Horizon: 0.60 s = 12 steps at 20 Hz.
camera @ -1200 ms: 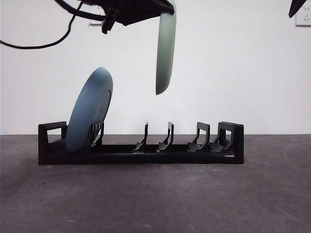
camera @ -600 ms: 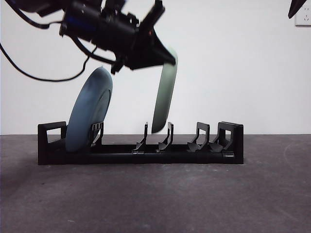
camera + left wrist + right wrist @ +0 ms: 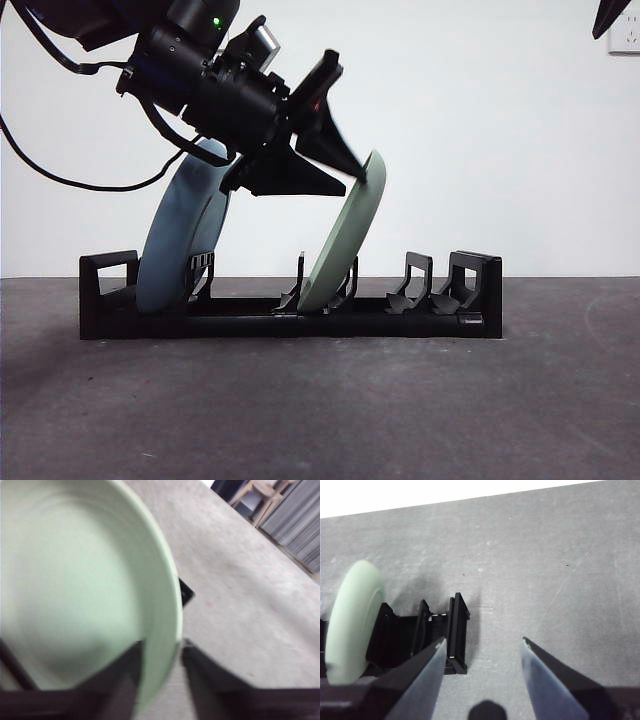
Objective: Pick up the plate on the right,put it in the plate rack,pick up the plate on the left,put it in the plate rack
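Left end effector (image 3: pixel 350 172) opening at upper rim of green plate (image 3: pixel 340 240); plate tilted, lower edge seated between middle prongs of plate rack (image 3: pixel 290 305). Blue plate (image 3: pixel 185 225) leans in rack's far slot. Right end effector (image 3: pixel 482 655) wide apart, waiting over desk (image 3: pixel 400 400).

Two plates: green plate (image 3: pixel 344 236), blue plate (image 3: pixel 185 225); one plate rack (image 3: pixel 290 318).

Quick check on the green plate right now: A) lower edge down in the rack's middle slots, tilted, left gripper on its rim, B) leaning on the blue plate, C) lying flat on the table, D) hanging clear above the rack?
A: the green plate has its lower edge among the middle prongs of the plate rack, tilted, with the left gripper at its upper rim, apart from the blue plate.
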Motion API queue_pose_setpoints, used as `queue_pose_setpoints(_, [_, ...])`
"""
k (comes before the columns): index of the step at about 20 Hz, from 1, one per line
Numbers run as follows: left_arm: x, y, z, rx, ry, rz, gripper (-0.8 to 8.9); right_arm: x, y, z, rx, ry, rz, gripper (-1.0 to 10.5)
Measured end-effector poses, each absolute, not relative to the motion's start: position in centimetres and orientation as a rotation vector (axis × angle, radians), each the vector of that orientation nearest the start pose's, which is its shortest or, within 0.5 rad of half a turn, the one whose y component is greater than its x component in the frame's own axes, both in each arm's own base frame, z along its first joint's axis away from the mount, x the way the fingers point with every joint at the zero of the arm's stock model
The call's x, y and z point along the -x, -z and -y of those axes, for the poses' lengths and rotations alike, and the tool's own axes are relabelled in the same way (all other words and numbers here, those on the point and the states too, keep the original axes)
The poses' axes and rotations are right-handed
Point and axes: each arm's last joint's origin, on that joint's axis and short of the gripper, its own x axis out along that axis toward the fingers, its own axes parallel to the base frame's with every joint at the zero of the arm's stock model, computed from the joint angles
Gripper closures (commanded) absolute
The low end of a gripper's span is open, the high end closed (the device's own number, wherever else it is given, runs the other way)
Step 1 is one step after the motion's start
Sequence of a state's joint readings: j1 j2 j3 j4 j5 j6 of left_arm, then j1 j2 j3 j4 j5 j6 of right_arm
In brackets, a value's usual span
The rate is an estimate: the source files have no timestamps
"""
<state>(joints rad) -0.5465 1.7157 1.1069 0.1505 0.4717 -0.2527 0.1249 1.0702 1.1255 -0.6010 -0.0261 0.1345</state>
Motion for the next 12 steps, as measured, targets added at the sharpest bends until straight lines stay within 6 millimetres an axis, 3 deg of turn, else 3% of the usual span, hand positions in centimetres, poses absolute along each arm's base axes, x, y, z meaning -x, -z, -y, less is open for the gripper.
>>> queue_pose_setpoints(3, [-30.5, -24.7, 20.8, 0.199, 0.98, -0.583, 5.2, -21.5, -35.8, -2.9, -0.113, -0.143, -0.563, 7.0])
queue_pose_setpoints(7, [-27.1, -30.4, 19.2, 0.128, 1.012, -0.436, 5.22, -21.2, -35.7, -3.5, -0.158, -0.366, -0.595, 7.0])
queue_pose_setpoints(9, [-25.0, -32.8, 17.6, 0.067, 0.955, -0.39, 5.55, -21.0, -35.5, -3.8, -0.156, -0.424, -0.623, 8.2])
queue_pose_setpoints(11, [-22.7, -34.7, 15.7, -0.006, 0.841, -0.371, 7.99, -20.6, -35.1, -4.1, -0.126, -0.447, -0.675, 9.3])
queue_pose_setpoints(12, [-21.4, -35.5, 14.6, -0.049, 0.762, -0.368, 8.2, -20.4, -34.8, -4.2, -0.107, -0.457, -0.7, 9.6])
